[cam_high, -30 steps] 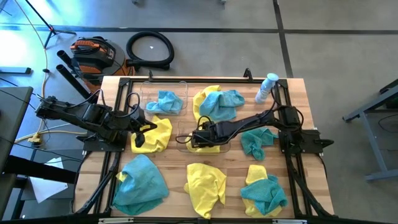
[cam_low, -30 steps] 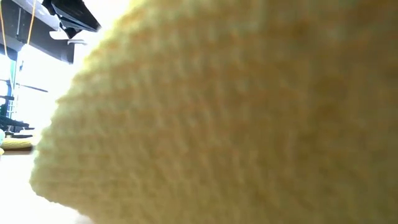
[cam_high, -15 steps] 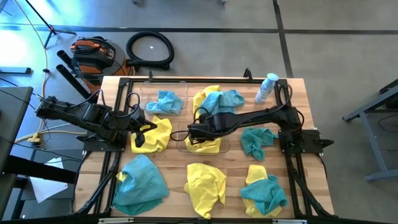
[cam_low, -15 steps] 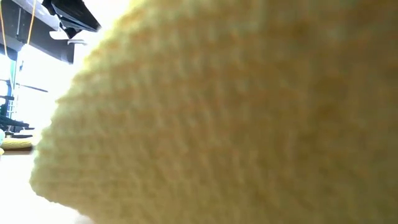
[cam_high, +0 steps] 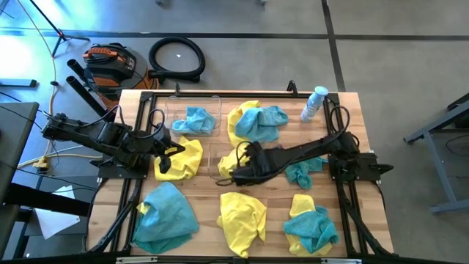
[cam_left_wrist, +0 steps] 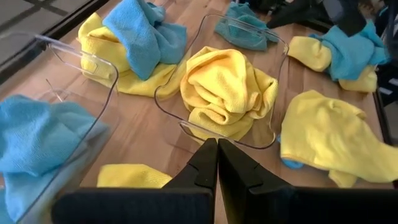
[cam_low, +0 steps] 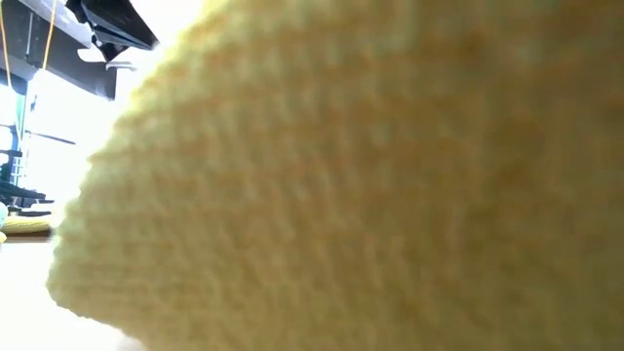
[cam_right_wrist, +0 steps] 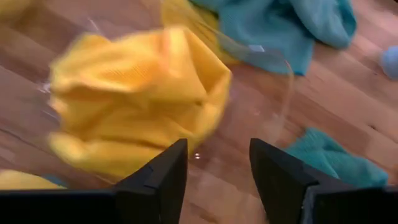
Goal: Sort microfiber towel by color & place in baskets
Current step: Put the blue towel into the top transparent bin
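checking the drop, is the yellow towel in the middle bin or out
In: the yellow towel lies bunched inside the clear bin, right gripper empty.

No legible text in any view, no labels or brand marks readable on towels, baskets, spray bottle or bench, no numbers, no signs.

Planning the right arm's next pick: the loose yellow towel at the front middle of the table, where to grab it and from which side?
Take the yellow towel from straight above, at the raised fold near its middle. It lies crumpled in a soft heap on the table, with a bit of blue cloth peeking out from under it, so no edge offers itself, and a top pinch should gather enough cloth. The right gripper, fingers open, sits just beyond it by the basket.
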You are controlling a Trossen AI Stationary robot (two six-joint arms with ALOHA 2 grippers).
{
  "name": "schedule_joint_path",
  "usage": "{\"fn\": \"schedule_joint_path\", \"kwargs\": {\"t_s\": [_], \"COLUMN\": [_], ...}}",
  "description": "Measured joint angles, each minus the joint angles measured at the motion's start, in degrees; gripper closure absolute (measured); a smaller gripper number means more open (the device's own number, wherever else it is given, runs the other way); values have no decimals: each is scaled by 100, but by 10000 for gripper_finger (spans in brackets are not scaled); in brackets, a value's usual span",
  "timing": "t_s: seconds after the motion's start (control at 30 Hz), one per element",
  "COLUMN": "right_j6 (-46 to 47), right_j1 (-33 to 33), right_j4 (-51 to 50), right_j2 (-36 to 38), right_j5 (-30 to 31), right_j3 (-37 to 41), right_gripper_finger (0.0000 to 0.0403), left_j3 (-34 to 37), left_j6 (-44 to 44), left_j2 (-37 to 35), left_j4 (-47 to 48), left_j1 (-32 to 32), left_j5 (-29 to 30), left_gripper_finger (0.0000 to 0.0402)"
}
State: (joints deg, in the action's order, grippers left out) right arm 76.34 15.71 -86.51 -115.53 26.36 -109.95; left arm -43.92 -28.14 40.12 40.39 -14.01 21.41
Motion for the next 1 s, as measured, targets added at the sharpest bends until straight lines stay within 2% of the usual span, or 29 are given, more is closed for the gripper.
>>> {"fn": "schedule_joint_path", "kwargs": {"t_s": [0.17,0.3,0.53,0.63,0.87,1.0], "right_j6": [553,1030,1791,1988,2065,1489], "right_j1": [309,667,1275,1376,1399,1399], "right_j4": [170,717,1426,1366,991,909], "right_j2": [691,1639,3288,3819,4669,4904], "right_j5": [-67,37,209,128,-545,-546], "right_j3": [1035,2165,3947,4412,5014,5234], "right_gripper_finger": [269,279,281,281,281,281], "left_j3": [0,0,-13,-162,-713,-1017], "left_j6": [-228,-518,-1507,-1899,-2717,-3464], "left_j2": [3,59,427,763,1770,2202], "left_j4": [-46,-189,-1075,-1200,-1202,-932], "left_j1": [0,-1,-1,-3,-5,-7], "left_j5": [3,4,-550,-753,-893,-920], "left_gripper_finger": [401,401,384,371,357,357]}}
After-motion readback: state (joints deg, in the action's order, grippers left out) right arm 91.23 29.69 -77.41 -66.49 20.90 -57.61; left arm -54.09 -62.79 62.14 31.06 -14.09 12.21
